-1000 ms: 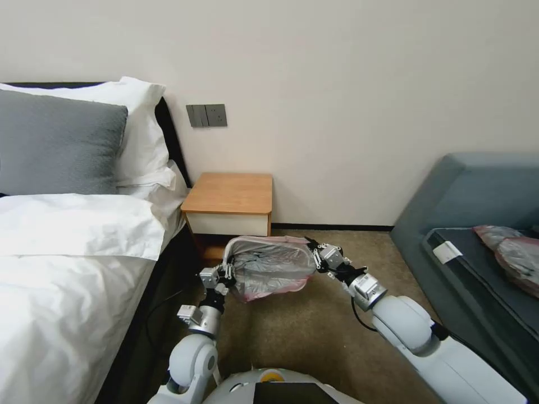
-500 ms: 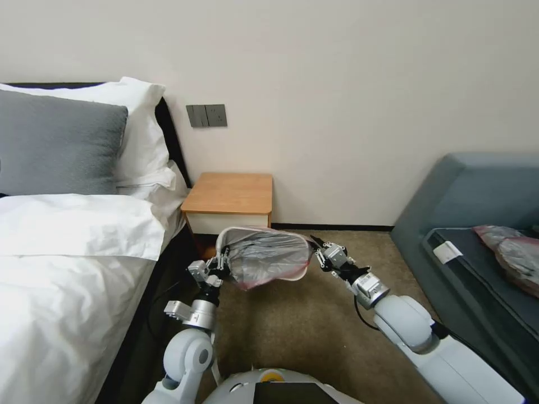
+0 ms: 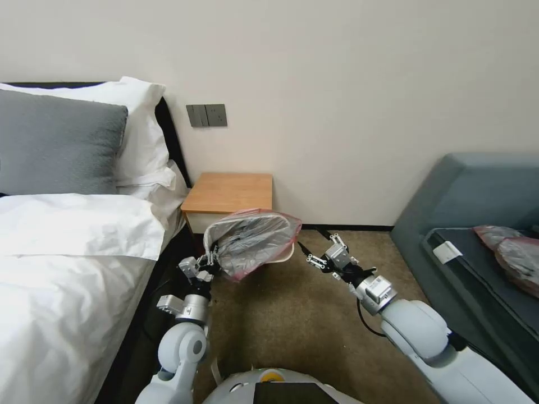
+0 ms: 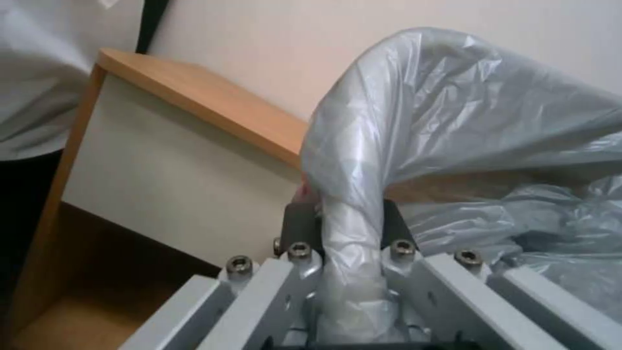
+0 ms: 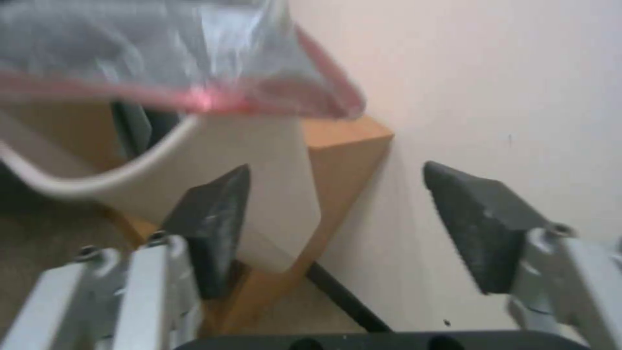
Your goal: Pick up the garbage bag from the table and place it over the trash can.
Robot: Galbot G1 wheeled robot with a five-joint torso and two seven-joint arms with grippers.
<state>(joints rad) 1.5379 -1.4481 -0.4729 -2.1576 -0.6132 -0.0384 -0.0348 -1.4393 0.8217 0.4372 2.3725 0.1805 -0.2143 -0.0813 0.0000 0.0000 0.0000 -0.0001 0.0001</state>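
The garbage bag [image 3: 252,241], silvery-grey with a pink-red rim, is stretched over the mouth of the trash can [image 3: 284,256]. The can hangs tilted in the air in front of the table [image 3: 230,193]. My left gripper [image 3: 206,261] is shut on the can's bag-covered rim at its left side. In the left wrist view the bag [image 4: 454,107] wraps the rim between the fingers [image 4: 396,228]. My right gripper [image 3: 312,256] stands open just right of the can, apart from it. Its wrist view shows the cream rim [image 5: 97,180] and the bag [image 5: 162,53] beyond the open gripper [image 5: 337,218].
A bed [image 3: 67,269] with white bedding runs along the left, close to my left arm. A grey sofa [image 3: 477,213] at the right carries other plastic bags [image 3: 514,252]. Brown carpet [image 3: 292,336] lies open between them, and the wall is behind the table.
My left gripper has carried the bagged can up and to the left, towards the table. My right gripper has let go of the rim, opened and now stands clear of the can.
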